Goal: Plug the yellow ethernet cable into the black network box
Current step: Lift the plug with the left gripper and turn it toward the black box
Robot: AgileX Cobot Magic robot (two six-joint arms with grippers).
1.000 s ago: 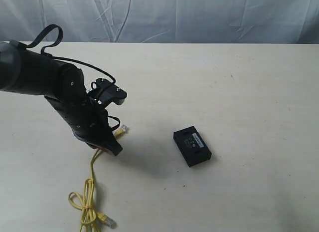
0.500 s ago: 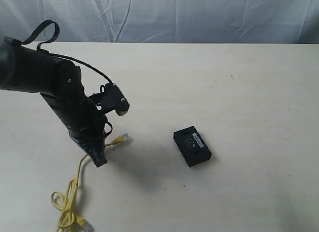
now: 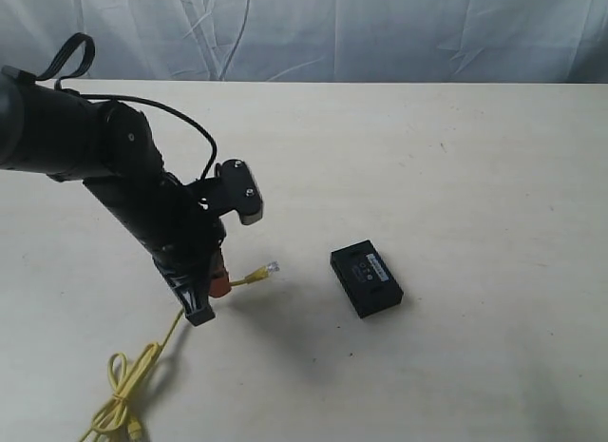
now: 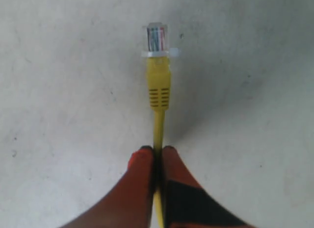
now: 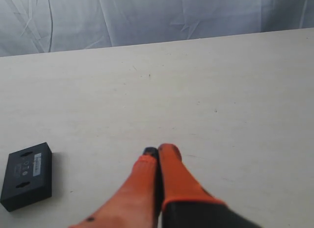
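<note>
The yellow ethernet cable (image 3: 249, 278) is pinched in my left gripper (image 3: 217, 288), which is shut on the cord just behind its clear plug (image 3: 272, 268). In the left wrist view the plug (image 4: 156, 39) sticks out past the orange fingertips (image 4: 142, 158), held above the table. The plug points toward the black network box (image 3: 366, 278), which lies flat a short gap to its right, white label up. The rest of the cable trails down to a knotted loop (image 3: 119, 402) at the front left. My right gripper (image 5: 158, 150) is shut on nothing; the box (image 5: 27, 175) shows in its view. The right arm is out of the exterior view.
The pale table (image 3: 456, 176) stretches wide behind and right of the box. A grey crumpled cloth backdrop (image 3: 380, 28) hangs beyond the far edge. The left arm's black body (image 3: 104, 166) spans the left side of the table.
My left gripper has carried the plug to the right, closer to the box, and the plug now points at it. The knotted loop was dragged left.
</note>
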